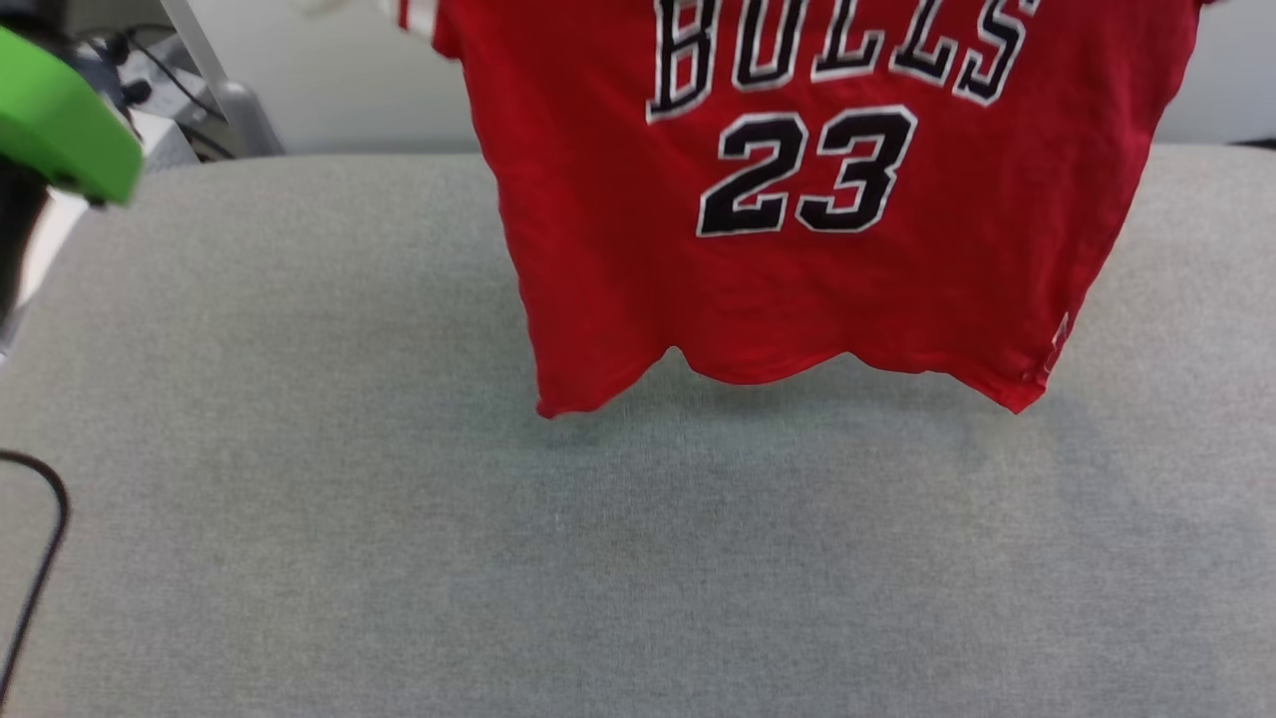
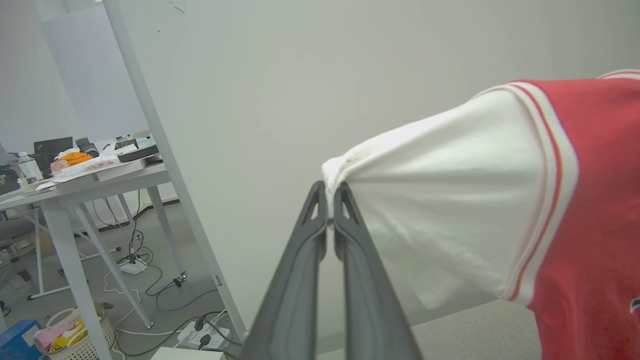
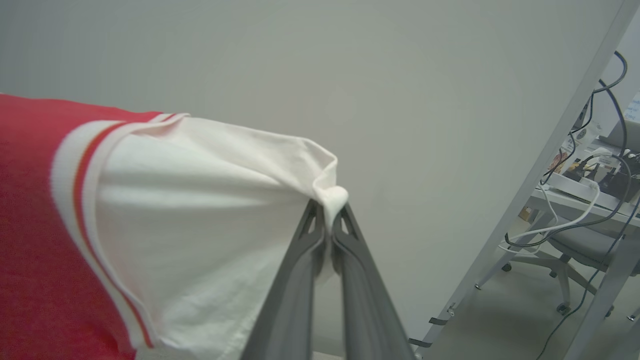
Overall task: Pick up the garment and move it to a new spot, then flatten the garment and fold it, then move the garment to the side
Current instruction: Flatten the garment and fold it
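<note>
The garment [image 1: 817,249] hung by its sleeves over the grey padded surface [image 1: 299,499].
Light, limp cloth, I'd say: the left gripper [image 2: 330,200] and right gripper [image 3: 328,215] were each clamped on a white sleeve tip, spreading it wide; small pinches like that could slip, shoulders might hold surer.

Head cam downward; wrist cams close (all share garment [image 1: 797,289], prob.).
</note>
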